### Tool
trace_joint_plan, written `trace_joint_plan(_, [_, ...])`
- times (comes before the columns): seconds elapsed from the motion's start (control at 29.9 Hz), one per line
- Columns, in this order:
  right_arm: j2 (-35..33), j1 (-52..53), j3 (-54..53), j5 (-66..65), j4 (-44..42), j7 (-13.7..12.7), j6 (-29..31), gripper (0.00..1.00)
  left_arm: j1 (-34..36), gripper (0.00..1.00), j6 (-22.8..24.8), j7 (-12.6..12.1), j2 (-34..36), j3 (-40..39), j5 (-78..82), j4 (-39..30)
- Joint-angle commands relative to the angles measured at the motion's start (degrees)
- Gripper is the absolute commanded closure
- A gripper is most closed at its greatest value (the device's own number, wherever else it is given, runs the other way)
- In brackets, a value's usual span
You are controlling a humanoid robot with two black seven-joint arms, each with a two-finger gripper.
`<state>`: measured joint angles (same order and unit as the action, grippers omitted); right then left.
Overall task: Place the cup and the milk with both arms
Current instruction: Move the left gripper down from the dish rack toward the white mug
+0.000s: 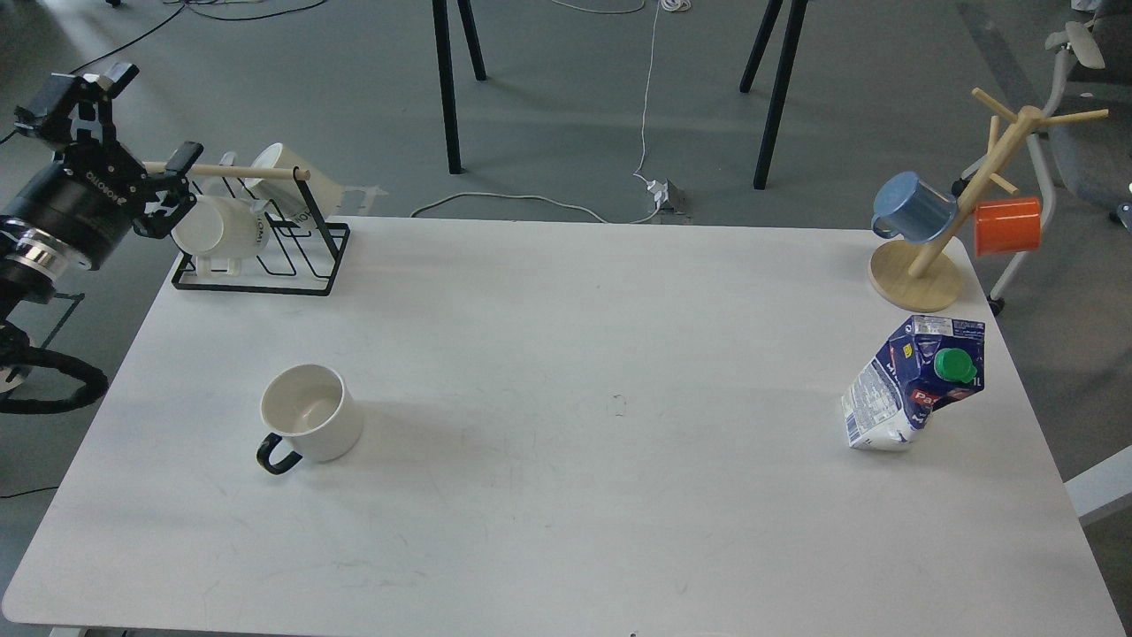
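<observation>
The cup (311,414), a squat white mug with a black loop handle pointing toward me, stands upright on the left half of the white table (566,460). On the right side stands the milk (916,381), a dented blue and white carton with a green cap, leaning a little. My left gripper (152,119) hovers off the table's far left corner, well behind the cup and beside a mug rack, its fingers spread with nothing between them. No part of my right arm shows in the head view.
A black wire rack (256,265) with a wooden bar holds white mugs at the far left corner, close to my left gripper. A wooden mug tree (920,265) with a blue mug (913,208) and an orange mug (1006,226) stands behind the milk.
</observation>
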<state>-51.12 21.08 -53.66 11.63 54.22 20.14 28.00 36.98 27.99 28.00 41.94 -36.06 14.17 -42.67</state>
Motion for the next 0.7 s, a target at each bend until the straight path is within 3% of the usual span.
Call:
trace_joint_plan(0.0, [0.1, -1.1, -0.1, 0.1, -0.1, 0.1, 0.0, 0.04, 0.2, 0.00, 0.0, 0.0, 0.0, -1.6, -0.8, 0.5])
trace_joint_plan(0.47, [-0.2, -2.0, -0.9, 0.2, 0.1, 0.2, 0.0, 0.04, 1.4, 0.00, 0.0, 0.0, 0.9, -4.0, 1.4, 2.4])
trace_joint_plan(0.67, [-0.3, -3.5, -1.3, 1.0, -0.6, 3.2, 0.0, 0.04, 5.8, 0.00, 0.0, 0.0, 4.4, -4.2, 30.6, 1.7])
